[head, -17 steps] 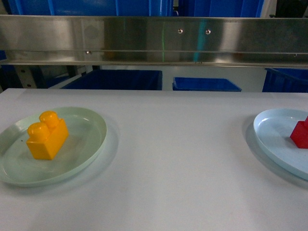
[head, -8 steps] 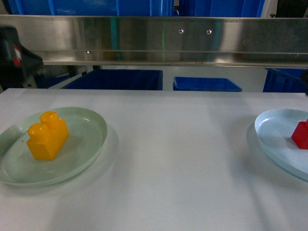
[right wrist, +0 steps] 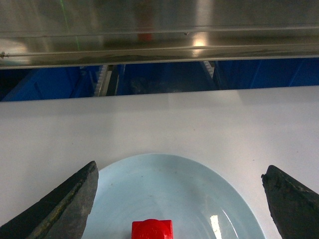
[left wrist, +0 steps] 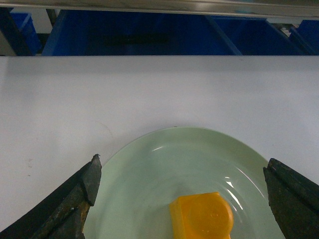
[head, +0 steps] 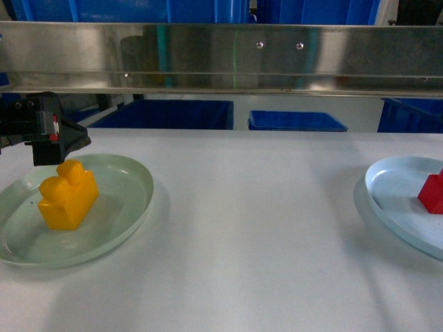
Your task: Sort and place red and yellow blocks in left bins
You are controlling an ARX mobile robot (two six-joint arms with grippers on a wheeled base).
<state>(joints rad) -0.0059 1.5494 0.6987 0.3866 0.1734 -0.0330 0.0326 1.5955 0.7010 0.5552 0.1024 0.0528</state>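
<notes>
while the left gripper (left wrist: 182, 199) hangs with its jaws spread wide and empty above the pale green plate (head: 131, 207), the yellow block (head: 68, 196) sits on that plate, left of centre on the white table (head: 256, 228). the right gripper (right wrist: 179, 199) is likewise wide open, holding nothing, over the light blue plate (right wrist: 174, 189) where the red block (right wrist: 152, 229) rests.

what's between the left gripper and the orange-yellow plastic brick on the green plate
Nothing visible. The left gripper is open over the pale green plate, its fingers spread to either side, and the orange-yellow studded plastic brick lies on the plate below them with only bare plate around it.
</notes>
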